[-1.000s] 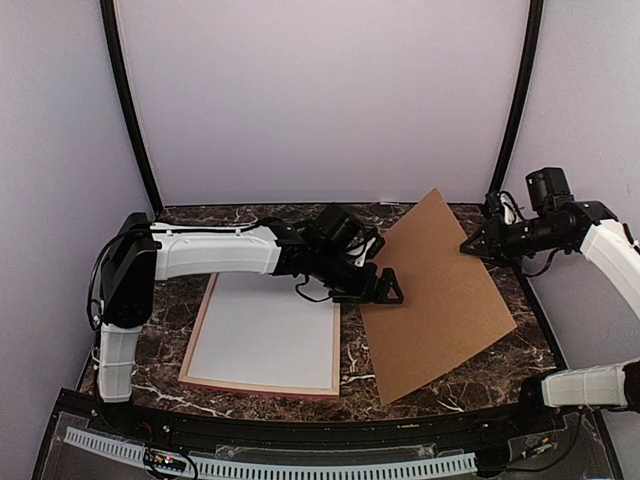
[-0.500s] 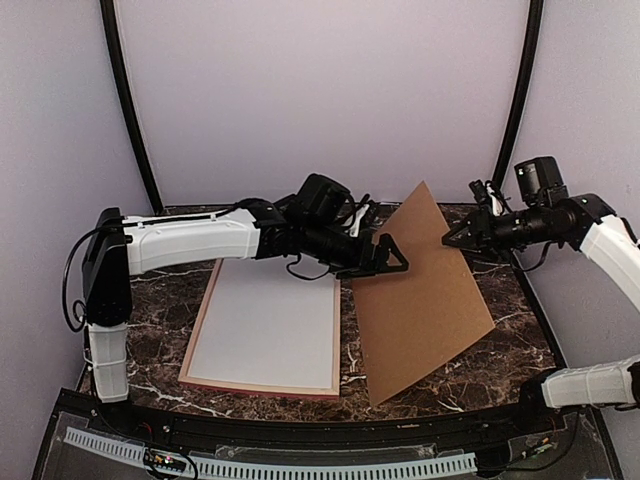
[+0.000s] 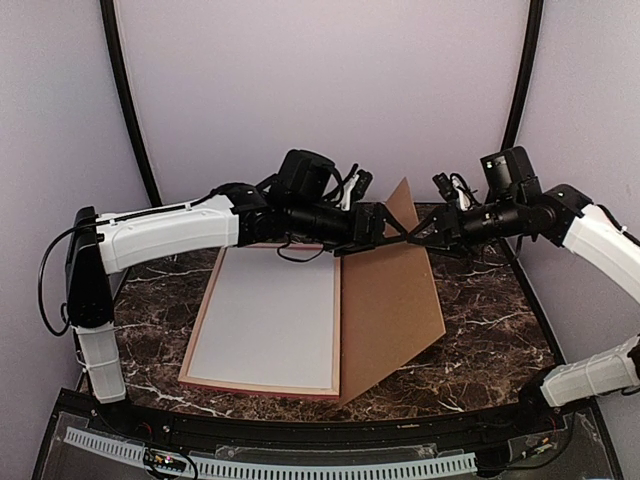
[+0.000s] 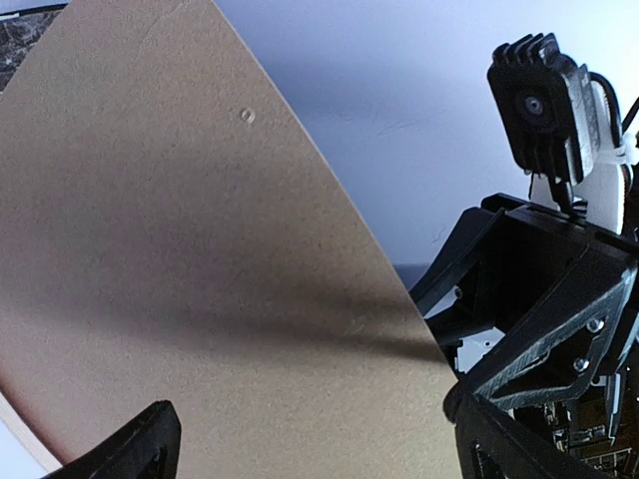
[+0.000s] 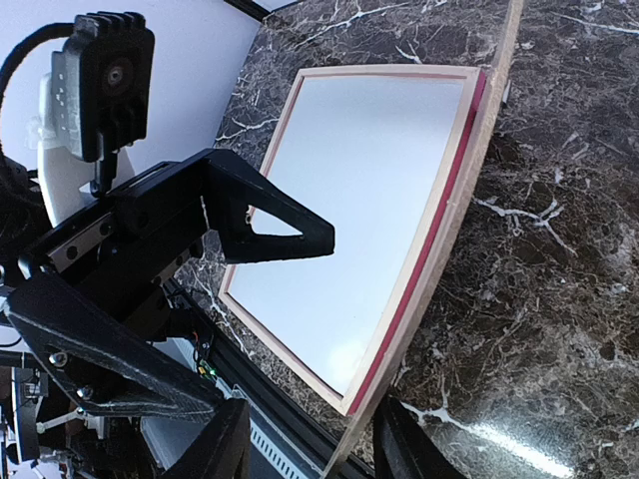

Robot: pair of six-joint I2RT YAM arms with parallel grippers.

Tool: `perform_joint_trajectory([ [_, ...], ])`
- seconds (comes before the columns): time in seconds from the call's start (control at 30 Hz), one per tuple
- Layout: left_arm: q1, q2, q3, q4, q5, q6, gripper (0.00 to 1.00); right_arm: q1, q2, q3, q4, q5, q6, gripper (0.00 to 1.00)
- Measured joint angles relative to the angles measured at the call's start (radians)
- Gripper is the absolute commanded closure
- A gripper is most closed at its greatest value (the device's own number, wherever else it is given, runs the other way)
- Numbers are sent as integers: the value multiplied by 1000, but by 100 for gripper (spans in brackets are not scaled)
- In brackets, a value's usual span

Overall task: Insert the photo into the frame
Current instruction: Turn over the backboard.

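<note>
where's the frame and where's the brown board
frame (image 3: pixel 262 388): top view, on its near pink rail
board (image 3: pixel 385 310): top view, middle of its brown face

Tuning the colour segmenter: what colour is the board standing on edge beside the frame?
Plain brown board, no pattern; top external view shows it best.

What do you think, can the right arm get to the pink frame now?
Probably not yet. The brown board stands tilted on edge between the right pincer and the frame, with its top edge inside that pincer's open jaws.
</note>
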Motion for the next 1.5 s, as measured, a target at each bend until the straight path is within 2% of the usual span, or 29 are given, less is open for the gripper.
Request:
perform_joint_trajectory([
  [0.2,19,-27,3,9,-30,-16,1,61,62,41,32,50,20,53],
  [0.4,31,-57,3,21,-76,-24,1,130,111,84,69,50,30,47],
  [0.67,43,-75,3,11,-97,-22,2,190,154,143,105,51,35,45],
  [0.83,50,-80,3,-21,-124,-15,14,214,183,154,130,50,37,45],
  [1.3,56,-129,18,-177,-225,45,30,277,248,154,246,8,75,45],
  [1.5,56,-182,21,-258,-304,80,41,299,287,156,298,-11,91,45],
])
